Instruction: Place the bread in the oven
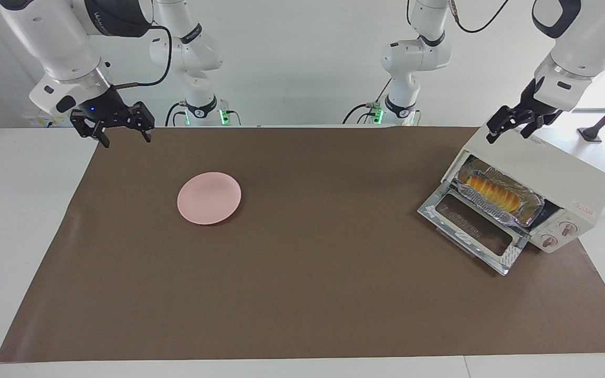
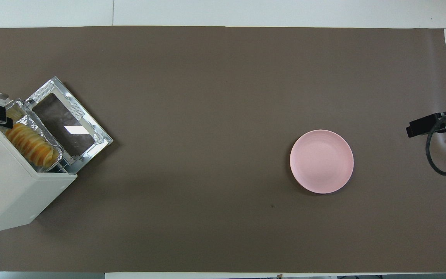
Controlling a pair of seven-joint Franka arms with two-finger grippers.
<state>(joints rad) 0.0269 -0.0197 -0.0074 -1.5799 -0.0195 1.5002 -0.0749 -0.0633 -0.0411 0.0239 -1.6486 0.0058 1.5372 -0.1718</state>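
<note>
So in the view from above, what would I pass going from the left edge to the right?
Oven with the bread in its foil tray → open oven door → pink plate → right pincer.

- A white worktop (image 1: pixel 29 220) fills the scene, most of it covered by a large brown paper sheet (image 1: pixel 308 294) laid flat.
- A seam (image 2: pixel 113 13) divides the white surface along the edge farthest from the robots.
- A plain white wall (image 1: pixel 302 63) rises at the robots' end.
- Bright light washes the corner at the left arm's end.
</note>
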